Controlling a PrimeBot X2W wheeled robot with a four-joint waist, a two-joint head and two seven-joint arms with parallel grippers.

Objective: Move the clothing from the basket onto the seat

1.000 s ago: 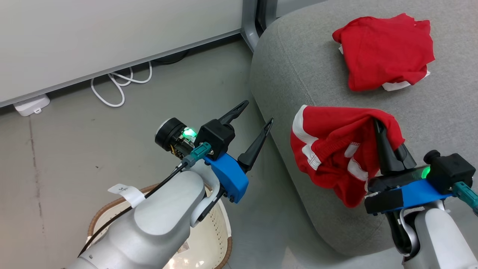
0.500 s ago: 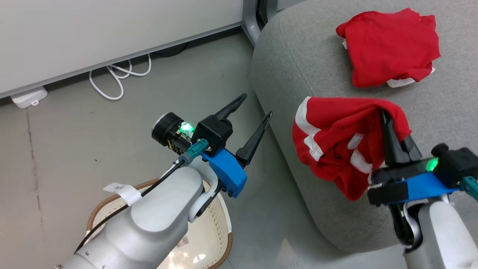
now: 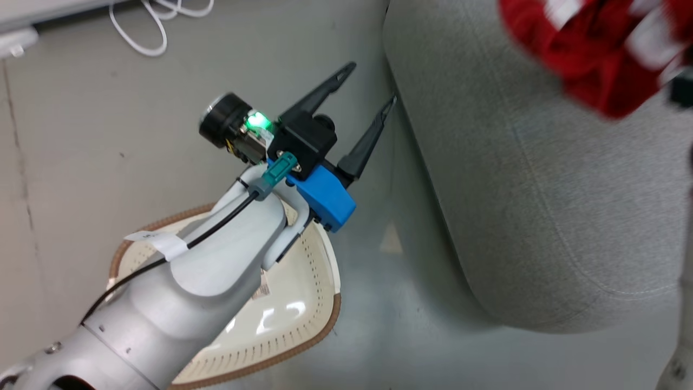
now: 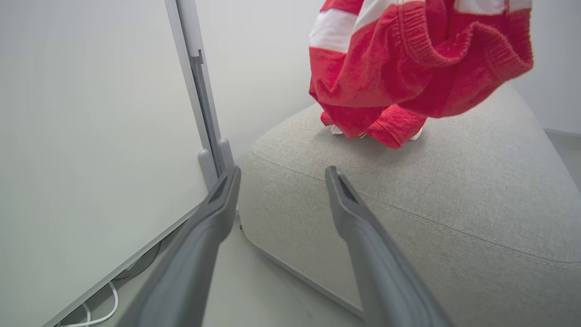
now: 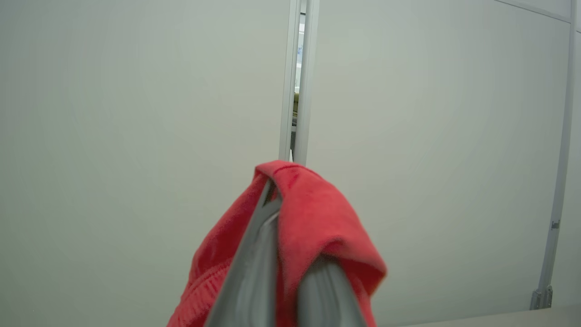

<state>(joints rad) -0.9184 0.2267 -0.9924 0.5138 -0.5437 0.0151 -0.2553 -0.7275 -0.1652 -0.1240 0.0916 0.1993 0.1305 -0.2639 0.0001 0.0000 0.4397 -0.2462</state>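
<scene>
My right gripper (image 5: pixel 278 200) is shut on a fold of the red clothing (image 5: pixel 313 218), which drapes over its fingers. In the head view that garment (image 3: pixel 590 49) is a blurred red and white shape at the top right, above the grey seat (image 3: pixel 541 189). The left wrist view shows it hanging (image 4: pixel 408 68) over the seat (image 4: pixel 408 195), with more red and white fabric (image 4: pixel 390 131) lying on the cushion under it. My left gripper (image 3: pixel 371 83) (image 4: pixel 282 171) is open and holds nothing, just left of the seat's edge. The cream basket (image 3: pixel 316 281) sits on the floor under my left forearm, its inside partly hidden.
A white cable (image 3: pixel 146 32) loops on the grey floor at the top left. A white wall panel with a metal post (image 4: pixel 199 91) stands left of the seat. A strip of bare floor (image 3: pixel 390 303) runs between basket and seat.
The head camera has swung downward, so the whole picture shifted: more of the basket shows and the held garment sits at the top right edge. My right gripper keeps its hold.
</scene>
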